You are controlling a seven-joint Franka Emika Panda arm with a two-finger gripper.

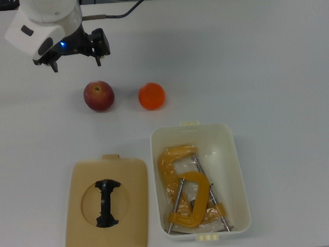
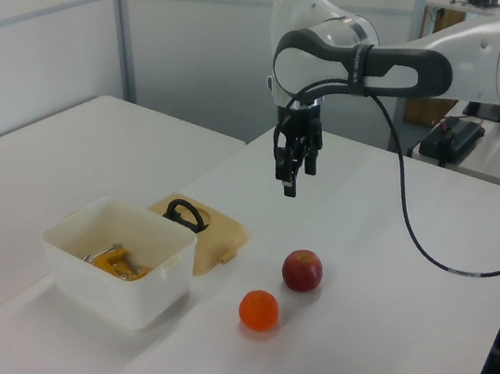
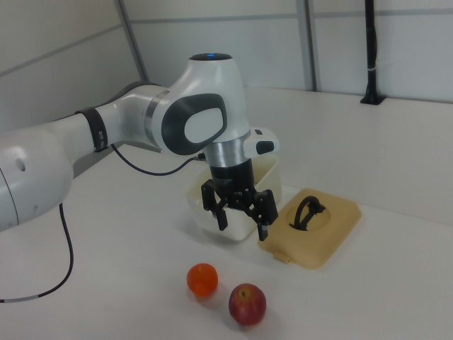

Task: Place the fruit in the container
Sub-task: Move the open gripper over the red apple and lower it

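Gripper spread, empty, above the table; apple just beyond it, orange farther, toward the tub

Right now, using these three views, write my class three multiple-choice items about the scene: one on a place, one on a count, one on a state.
1. In the top view, where is the lid?
A. left of the container
B. on the container
C. under the apple

2. How many fruits lie on the table?
A. one
B. two
C. four

3. What is the gripper doing?
A. gripping the orange
B. gripping a clamp
C. hanging open, holding nothing

Key: 1 A, the lid lies flat beside the tub. 2 B, an apple and an orange. 3 C, its fingers are spread above the table with nothing between them.
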